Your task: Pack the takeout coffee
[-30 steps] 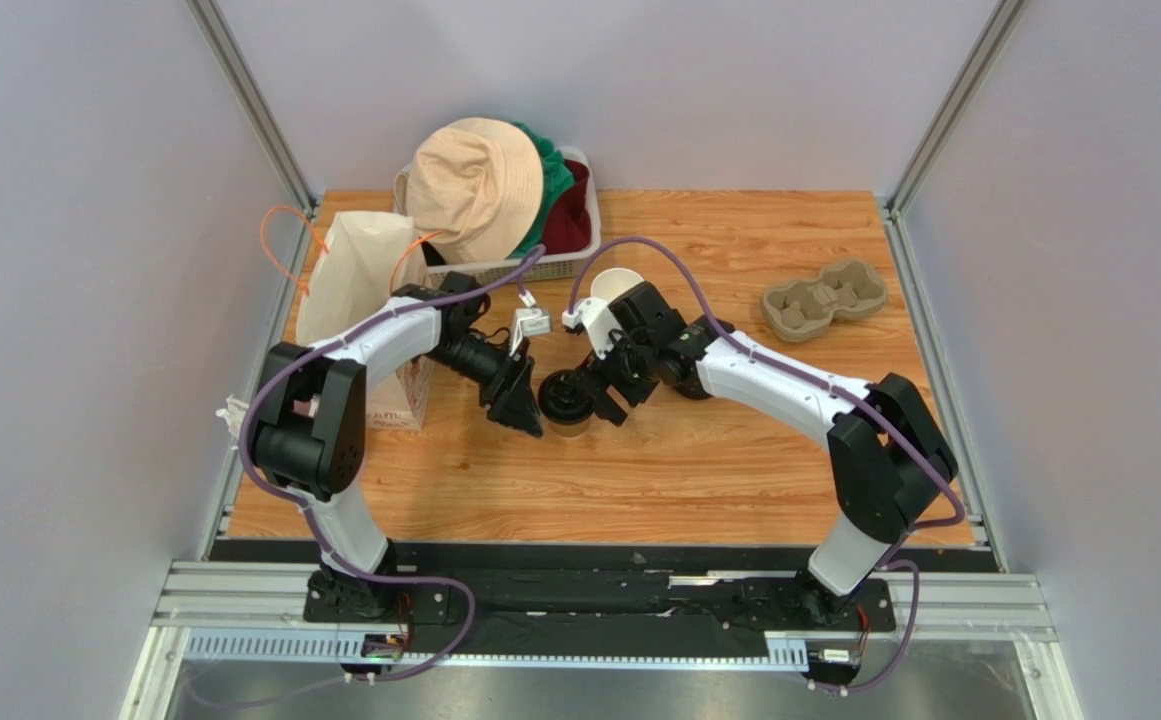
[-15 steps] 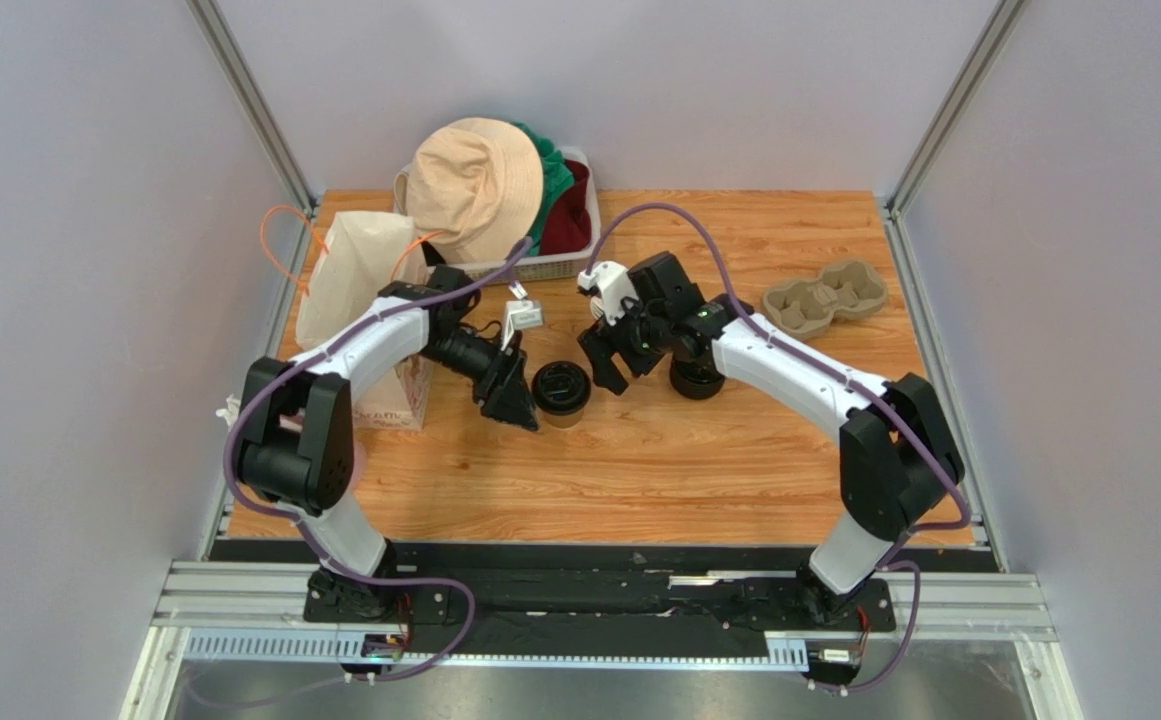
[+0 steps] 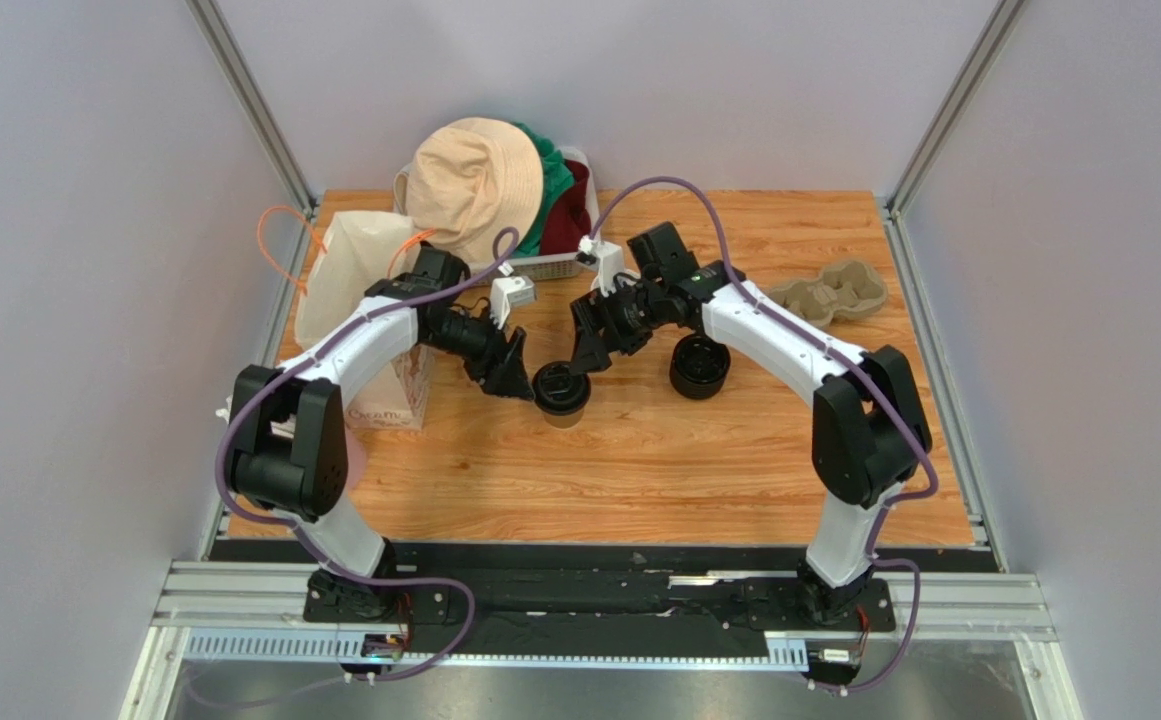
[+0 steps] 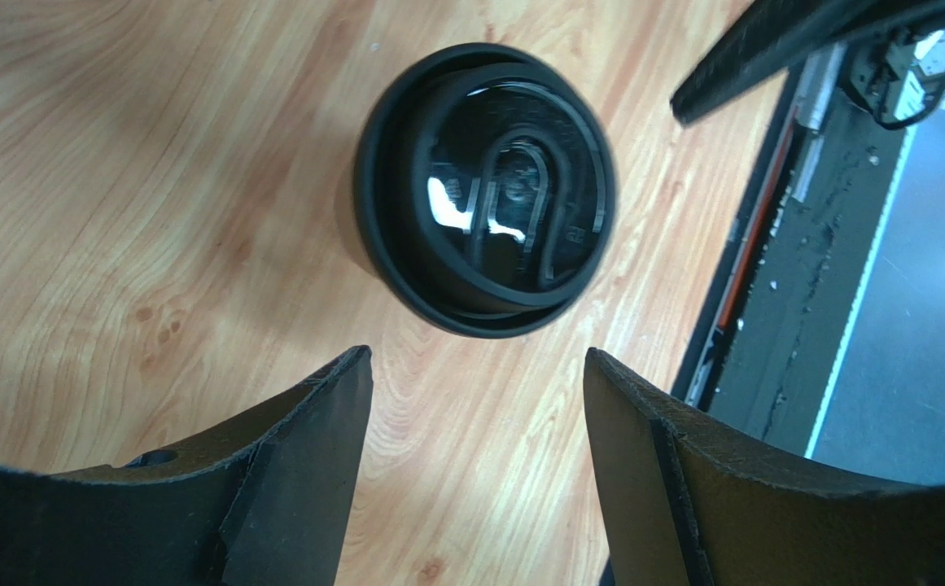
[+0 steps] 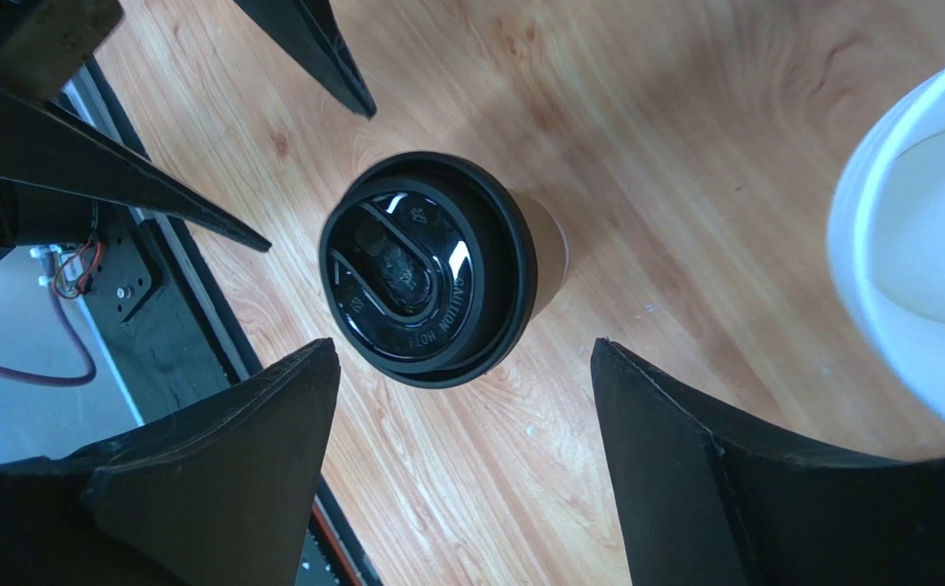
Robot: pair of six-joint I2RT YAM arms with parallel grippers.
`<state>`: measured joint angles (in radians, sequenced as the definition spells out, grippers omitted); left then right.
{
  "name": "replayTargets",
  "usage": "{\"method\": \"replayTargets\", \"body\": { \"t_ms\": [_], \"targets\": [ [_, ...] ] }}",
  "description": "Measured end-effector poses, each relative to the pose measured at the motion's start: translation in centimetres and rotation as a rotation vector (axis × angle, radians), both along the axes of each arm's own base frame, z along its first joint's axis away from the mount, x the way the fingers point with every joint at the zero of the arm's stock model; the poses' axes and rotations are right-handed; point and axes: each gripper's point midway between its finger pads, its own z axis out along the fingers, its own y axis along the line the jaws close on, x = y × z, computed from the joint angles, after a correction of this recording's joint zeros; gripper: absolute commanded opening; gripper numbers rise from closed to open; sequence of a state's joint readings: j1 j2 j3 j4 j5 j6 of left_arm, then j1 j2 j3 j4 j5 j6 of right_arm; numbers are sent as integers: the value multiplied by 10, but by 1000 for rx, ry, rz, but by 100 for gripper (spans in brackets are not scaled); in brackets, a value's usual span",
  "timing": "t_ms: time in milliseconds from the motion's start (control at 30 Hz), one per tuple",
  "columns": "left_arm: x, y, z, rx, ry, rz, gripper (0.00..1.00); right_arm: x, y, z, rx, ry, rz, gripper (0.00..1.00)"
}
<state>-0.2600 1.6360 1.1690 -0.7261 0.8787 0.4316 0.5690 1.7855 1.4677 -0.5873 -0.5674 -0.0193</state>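
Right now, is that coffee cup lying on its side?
No, the paper coffee cup stands upright on the wooden table, its black lid on top.

Counted one takeout coffee (image 3: 561, 390). One stack of black lids (image 3: 699, 366) right of it, one cardboard cup carrier (image 3: 830, 291) farther right. One white paper bag (image 3: 343, 278) to its left. One basket (image 3: 592, 225) behind it, one beige hat (image 3: 469, 183) on top.

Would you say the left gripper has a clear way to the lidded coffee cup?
Probably yes: the left gripper is open and the lidded coffee cup stands just ahead of it, nothing between. The right gripper, also open, hovers close beside the cup and might crowd it.
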Motion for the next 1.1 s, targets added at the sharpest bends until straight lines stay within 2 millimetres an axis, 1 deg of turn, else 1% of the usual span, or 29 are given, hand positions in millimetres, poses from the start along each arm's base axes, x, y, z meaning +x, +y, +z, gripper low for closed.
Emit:
{"method": "replayTargets", "body": {
  "t_ms": [100,167,533,900,1100],
  "targets": [
    [4,1,-8,17,16,15,73,-4,3,-17,-9,74,-2,77],
    [5,1,-11,25,24,22,73,-5,4,-23,-9,103,-4,77],
    [13,-9,-19,46,23,20,73,-8,5,-28,-2,140,-22,76],
    [17,-8,-23,62,13,32,73,-8,9,-49,-32,177,-53,69],
    [17,-8,-23,62,15,34,73,-9,15,-50,-25,179,-58,67]
  ]
}}
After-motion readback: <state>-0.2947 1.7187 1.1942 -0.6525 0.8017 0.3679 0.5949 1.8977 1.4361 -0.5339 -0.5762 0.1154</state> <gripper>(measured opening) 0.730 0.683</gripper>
